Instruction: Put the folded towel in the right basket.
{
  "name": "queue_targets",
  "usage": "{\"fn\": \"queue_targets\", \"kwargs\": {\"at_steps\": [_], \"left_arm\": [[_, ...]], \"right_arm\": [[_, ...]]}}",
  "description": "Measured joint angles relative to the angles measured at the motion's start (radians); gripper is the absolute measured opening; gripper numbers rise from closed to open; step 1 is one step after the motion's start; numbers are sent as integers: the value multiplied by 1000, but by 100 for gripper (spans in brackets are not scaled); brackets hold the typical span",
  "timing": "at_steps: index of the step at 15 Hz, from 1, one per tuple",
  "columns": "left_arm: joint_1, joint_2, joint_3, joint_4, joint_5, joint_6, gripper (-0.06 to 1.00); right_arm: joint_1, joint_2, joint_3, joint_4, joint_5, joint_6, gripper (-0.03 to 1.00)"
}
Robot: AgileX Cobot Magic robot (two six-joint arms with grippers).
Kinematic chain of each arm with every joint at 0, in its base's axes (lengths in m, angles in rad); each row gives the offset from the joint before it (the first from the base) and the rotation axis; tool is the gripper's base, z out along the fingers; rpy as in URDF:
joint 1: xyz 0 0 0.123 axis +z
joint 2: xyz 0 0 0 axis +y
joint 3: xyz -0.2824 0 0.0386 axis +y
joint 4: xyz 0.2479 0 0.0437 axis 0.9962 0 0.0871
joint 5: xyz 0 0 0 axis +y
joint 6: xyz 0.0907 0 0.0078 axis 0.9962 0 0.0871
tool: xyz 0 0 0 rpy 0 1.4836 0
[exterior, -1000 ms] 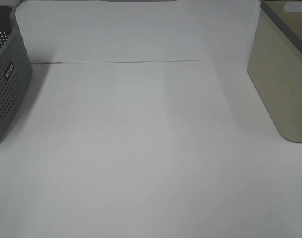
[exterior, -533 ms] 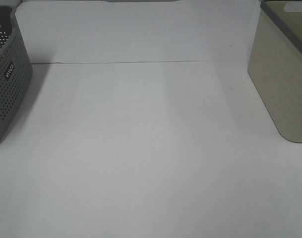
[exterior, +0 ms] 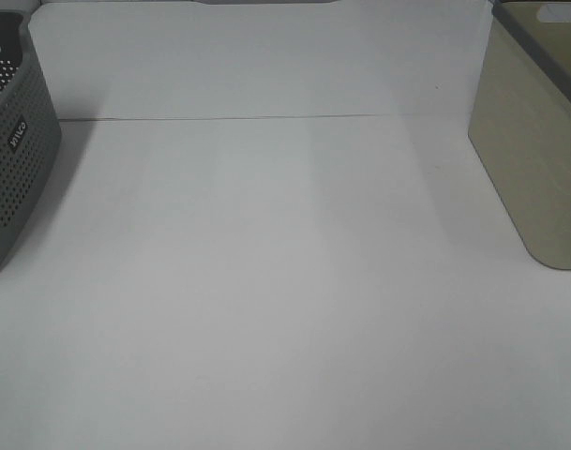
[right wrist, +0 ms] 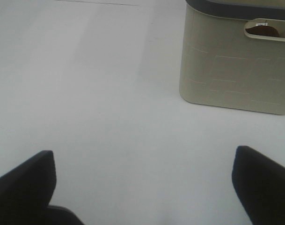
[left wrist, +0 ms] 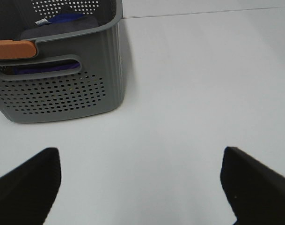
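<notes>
The right basket (exterior: 538, 131), a beige solid-walled bin with a dark grey rim, stands at the table's right edge; it also shows in the right wrist view (right wrist: 231, 70). Through its handle slot a dark brown patch (right wrist: 266, 31) shows inside the bin, which looks like the folded towel; the rest of it is hidden. My left gripper (left wrist: 142, 187) is open and empty above the bare table, a short way from the grey basket. My right gripper (right wrist: 142, 187) is open and empty, a short way from the beige bin. Neither gripper shows in the exterior high view.
A dark grey perforated basket (exterior: 8, 150) with a white logo stands at the table's left edge. In the left wrist view (left wrist: 62, 89) it holds blue and dark cloth, with an orange piece (left wrist: 13, 48) on its rim. The white table (exterior: 285, 281) lies between the baskets.
</notes>
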Motion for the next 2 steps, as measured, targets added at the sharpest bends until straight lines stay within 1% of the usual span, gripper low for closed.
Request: {"fn": "queue_targets", "kwargs": {"at_steps": [2], "left_arm": [[0, 0, 0, 0, 0, 0, 88]], "right_arm": [[0, 0, 0, 0, 0, 0, 96]]}}
